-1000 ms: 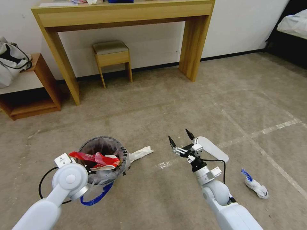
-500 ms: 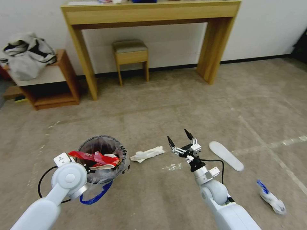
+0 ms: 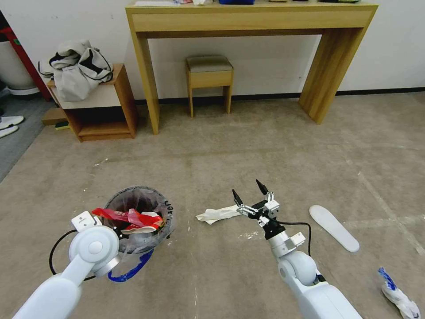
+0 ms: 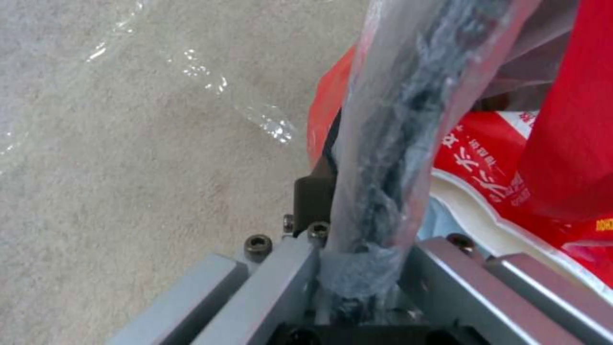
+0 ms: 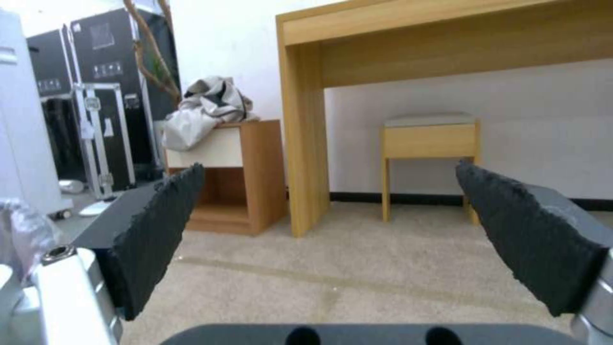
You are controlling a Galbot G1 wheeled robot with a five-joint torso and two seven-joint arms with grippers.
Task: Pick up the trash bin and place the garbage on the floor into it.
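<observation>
The trash bin, a small round bucket lined with a crinkly clear bag and a blue drawstring loop, hangs at the lower left. Red wrappers lie inside it. My left gripper is shut on the bin's bag-covered rim, beside a red-and-white packet. My right gripper stands open and holds nothing, a little above the floor. Crumpled white paper lies just left of its fingertips. A white-and-blue crumpled wrapper lies at the lower right.
A flat white insole-shaped piece lies right of my right arm. A wooden desk, a stool and a low cabinet with a grey bag line the far wall. A darker grey carpet strip runs along the left.
The whole picture has shifted right, so the camera has turned left. Both arms keep their pose. The white paper now lies beside my right gripper instead of by the bin.
</observation>
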